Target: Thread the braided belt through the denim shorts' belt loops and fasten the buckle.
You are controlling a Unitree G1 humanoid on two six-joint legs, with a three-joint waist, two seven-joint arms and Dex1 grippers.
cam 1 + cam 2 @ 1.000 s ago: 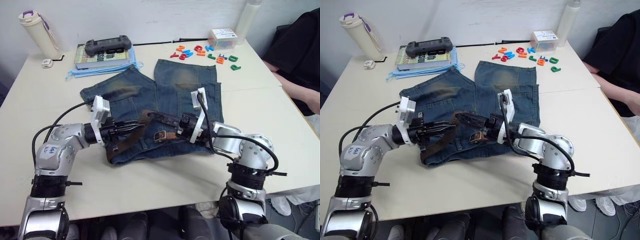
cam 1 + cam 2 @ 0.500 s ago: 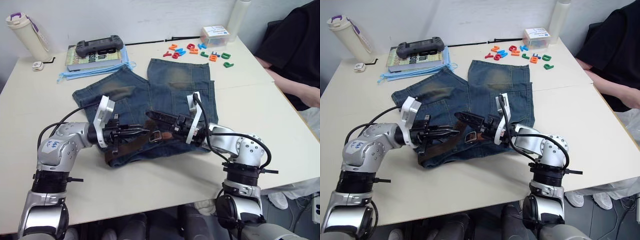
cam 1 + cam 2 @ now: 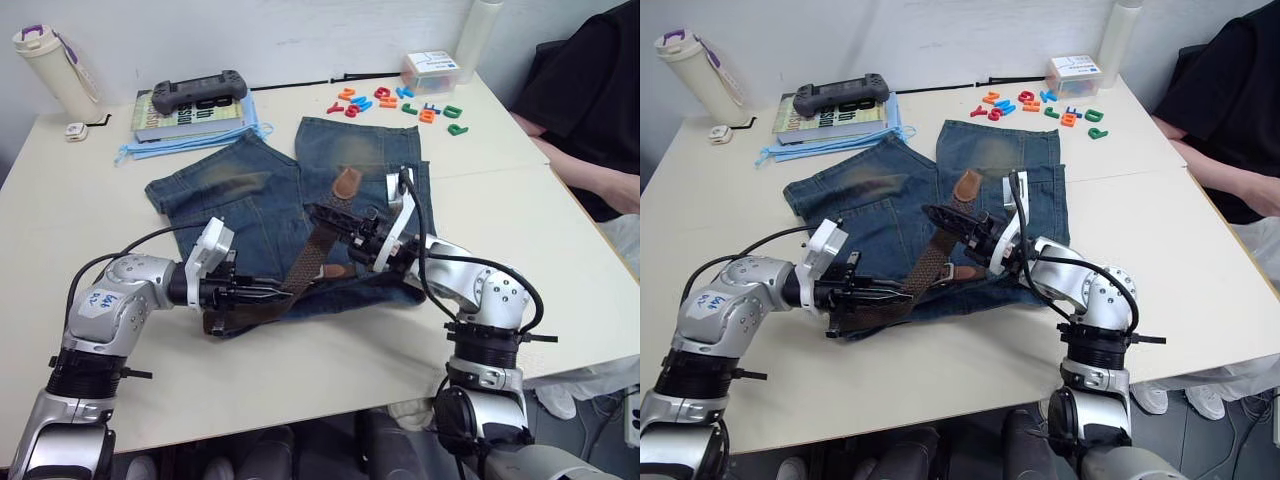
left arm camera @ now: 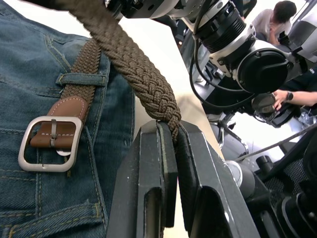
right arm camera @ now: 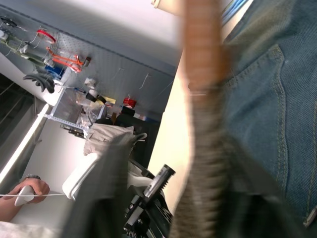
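The denim shorts (image 3: pixel 250 190) lie flat on the table, waistband toward me. The braided belt (image 3: pixel 308 257) rises off the waistband as a taut brown strap between my two grippers. My left gripper (image 3: pixel 272 292) is shut on the strap near the waistband's front edge; its fingers (image 4: pixel 148 163) pinch the weave. Higher up over the shorts, my right gripper (image 3: pixel 322 214) is closing on the strap, and the tan tip (image 3: pixel 347 183) sticks up beyond it. The buckle (image 4: pixel 49 144) lies flat on the denim by a belt loop (image 4: pixel 81 79) with the strap through it.
A book with a game controller (image 3: pixel 195 92) on top and a blue mask (image 3: pixel 170 145) lie behind the shorts. A bottle (image 3: pixel 55 70) stands at the back left. Coloured letters (image 3: pixel 400 103) and a box (image 3: pixel 432 72) sit at the back right. A person (image 3: pixel 590 110) sits at the right edge.
My right gripper is closing on the strap, and the tan tip now stands up over the shorts. The left gripper has drawn back a little, still gripping.
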